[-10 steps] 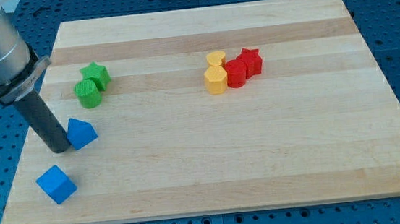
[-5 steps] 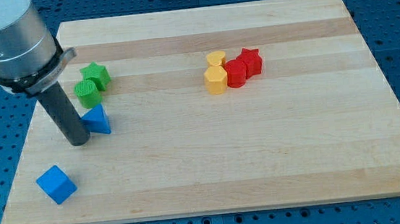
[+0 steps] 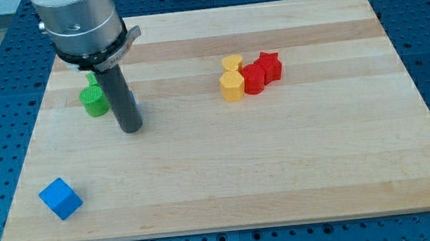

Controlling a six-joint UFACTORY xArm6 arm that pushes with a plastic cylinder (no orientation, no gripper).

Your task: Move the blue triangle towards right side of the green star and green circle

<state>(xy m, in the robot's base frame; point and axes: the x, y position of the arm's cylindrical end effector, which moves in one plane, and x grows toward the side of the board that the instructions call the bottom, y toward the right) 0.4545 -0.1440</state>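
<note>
My tip (image 3: 131, 130) rests on the board just right of the green circle (image 3: 93, 102). The blue triangle is almost wholly hidden behind the rod; only a thin blue edge (image 3: 135, 106) shows at the rod's right side, to the right of the green circle. The green star (image 3: 92, 79) sits just above the circle and is mostly covered by the arm; only a small green part shows.
A blue cube (image 3: 59, 199) lies near the board's bottom left corner. A yellow hexagon (image 3: 232, 85), a yellow heart (image 3: 232, 62), a red block (image 3: 253, 79) and a red star (image 3: 270, 65) cluster at the upper middle.
The rod has swept right and up, pushing the blue triangle from below the green circle to its right side. The triangle is now hidden behind the rod. The other blocks have not moved.
</note>
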